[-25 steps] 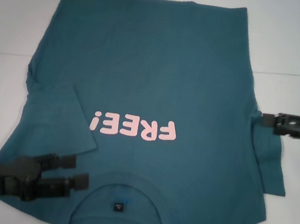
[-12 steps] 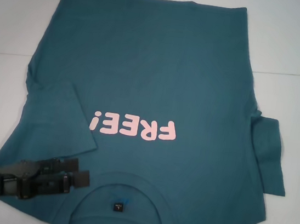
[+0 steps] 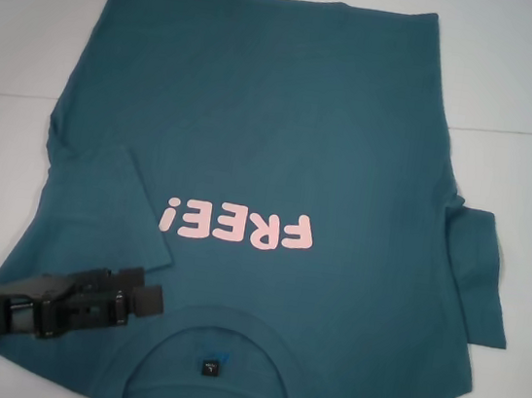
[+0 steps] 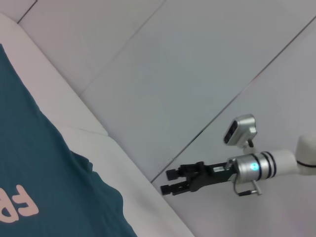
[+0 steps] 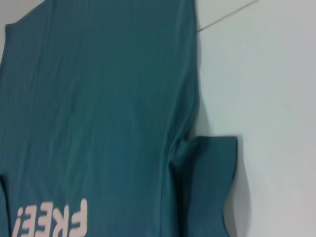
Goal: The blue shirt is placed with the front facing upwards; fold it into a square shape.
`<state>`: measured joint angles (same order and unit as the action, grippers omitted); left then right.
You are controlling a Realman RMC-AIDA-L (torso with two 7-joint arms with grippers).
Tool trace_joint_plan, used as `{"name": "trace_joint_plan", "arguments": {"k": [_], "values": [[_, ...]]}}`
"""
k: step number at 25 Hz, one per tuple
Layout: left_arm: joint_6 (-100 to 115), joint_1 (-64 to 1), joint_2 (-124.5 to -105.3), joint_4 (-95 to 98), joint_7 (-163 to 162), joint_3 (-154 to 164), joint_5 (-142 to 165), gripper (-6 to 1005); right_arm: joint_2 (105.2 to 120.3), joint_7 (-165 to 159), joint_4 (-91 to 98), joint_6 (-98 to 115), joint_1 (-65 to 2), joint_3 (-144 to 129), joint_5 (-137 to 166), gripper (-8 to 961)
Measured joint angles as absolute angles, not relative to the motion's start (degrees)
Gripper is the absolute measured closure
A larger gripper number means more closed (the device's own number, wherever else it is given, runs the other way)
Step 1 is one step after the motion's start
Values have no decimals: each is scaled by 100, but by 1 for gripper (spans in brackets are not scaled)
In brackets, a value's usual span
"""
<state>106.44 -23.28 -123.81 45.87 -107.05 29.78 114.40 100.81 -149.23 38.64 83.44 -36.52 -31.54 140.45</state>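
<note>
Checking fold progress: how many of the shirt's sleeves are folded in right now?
1. The left sleeve lies folded over the blue shirt, beyond the left gripper; the right sleeve sticks out on the table.

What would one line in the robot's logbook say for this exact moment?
blue shirt: flat, print up, left sleeve folded in | left gripper: over shirt beside collar, open | right gripper: off the shirt, open

Dark teal-blue shirt (image 3: pixel 263 150) bearing pink "FREE!" lettering (image 3: pixel 240 225) lies on a white table (image 3: pixel 527 76); black grippers.
</note>
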Motion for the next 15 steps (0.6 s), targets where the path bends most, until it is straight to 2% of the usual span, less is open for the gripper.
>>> {"name": "trace_joint_plan", "arguments": {"k": [15], "values": [[10466, -2436, -12383, 4465, -10701, 2970, 11425, 48, 10591, -14783, 3137, 6869, -3911, -3135, 14009, 12]]}}
